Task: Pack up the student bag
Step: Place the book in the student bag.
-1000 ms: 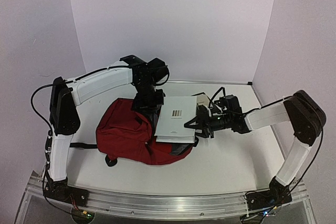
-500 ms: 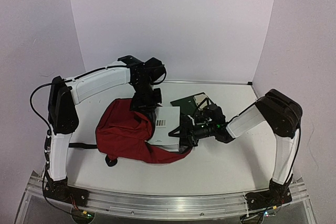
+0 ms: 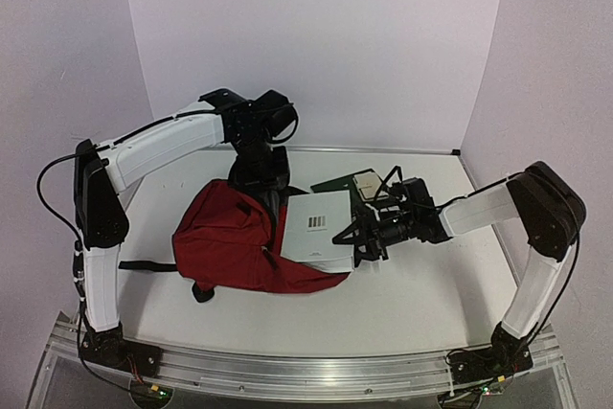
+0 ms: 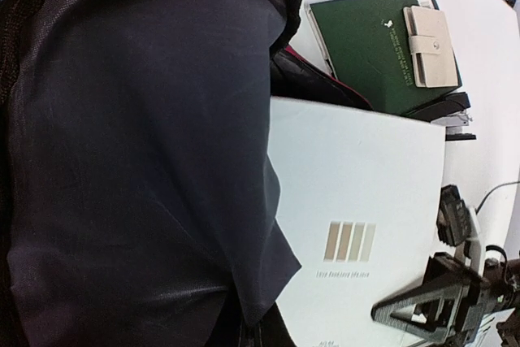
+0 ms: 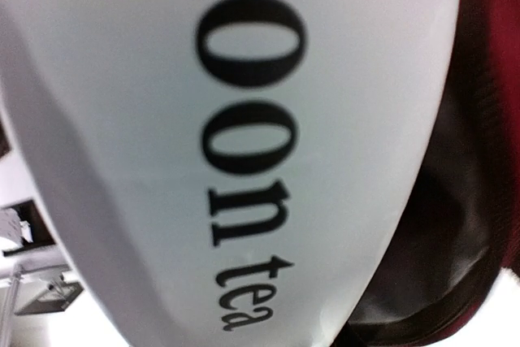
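White table (image 3: 421, 304) carries the student bag (image 3: 225, 241), which lies directly under our left gripper (image 3: 257, 179); this gripper is closed on the bag's upper rim. Our right gripper (image 3: 356, 237) clamps a white book (image 3: 316, 222), whose far edge lies in the bag's mouth just ahead of it.

Left arm (image 3: 163, 146) and right arm (image 3: 484, 206), white link shells, black joints, thin black cables (image 3: 40, 184)

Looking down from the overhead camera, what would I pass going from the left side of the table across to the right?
Left arm's upright white post → dark red fabric backpack → flat white book with four coloured bars → right arm's black fingers → right arm's white forearm.
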`<state>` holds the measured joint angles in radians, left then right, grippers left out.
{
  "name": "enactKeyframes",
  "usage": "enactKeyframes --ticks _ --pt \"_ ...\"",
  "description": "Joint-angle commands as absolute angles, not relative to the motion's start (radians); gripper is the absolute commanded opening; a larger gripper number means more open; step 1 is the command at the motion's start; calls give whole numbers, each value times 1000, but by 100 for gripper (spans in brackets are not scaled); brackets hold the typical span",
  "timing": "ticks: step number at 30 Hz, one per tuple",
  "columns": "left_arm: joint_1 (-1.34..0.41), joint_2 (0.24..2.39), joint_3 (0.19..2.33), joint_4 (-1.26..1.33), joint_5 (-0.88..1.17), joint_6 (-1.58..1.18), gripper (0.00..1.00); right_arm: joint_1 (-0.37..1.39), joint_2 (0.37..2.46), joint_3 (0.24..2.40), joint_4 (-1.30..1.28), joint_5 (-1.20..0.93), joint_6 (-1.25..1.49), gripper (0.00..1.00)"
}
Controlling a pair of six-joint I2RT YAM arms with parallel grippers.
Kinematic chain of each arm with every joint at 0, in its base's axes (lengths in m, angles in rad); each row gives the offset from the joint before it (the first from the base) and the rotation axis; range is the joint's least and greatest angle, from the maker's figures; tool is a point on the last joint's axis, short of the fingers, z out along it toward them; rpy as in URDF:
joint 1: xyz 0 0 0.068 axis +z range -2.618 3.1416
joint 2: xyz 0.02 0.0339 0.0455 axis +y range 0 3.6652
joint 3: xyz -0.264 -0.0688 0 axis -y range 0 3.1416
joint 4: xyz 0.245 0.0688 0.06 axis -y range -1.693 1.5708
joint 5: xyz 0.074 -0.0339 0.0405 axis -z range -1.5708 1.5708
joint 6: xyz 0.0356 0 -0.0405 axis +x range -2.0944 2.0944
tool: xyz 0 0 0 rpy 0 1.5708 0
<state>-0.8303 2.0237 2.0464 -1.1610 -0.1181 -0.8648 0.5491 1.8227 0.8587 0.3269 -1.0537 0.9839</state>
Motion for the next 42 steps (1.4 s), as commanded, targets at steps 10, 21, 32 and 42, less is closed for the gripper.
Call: enactKeyframes --ticks 10,21,32,42 --pt "-854 1990 2041 -1027 -7 -772 0 617 1984 1129 222 -1003 888 0" --pt "-854 2015 2055 -999 39 -754 0 766 2122 1131 572 -980 1153 0" --pt "-852 1982 2019 -1008 23 -750 0 754 2069 1127 515 -906 1063 70" --pt "-852 1896 1920 -1024 9 -761 0 661 1815 1172 1 -759 714 90"
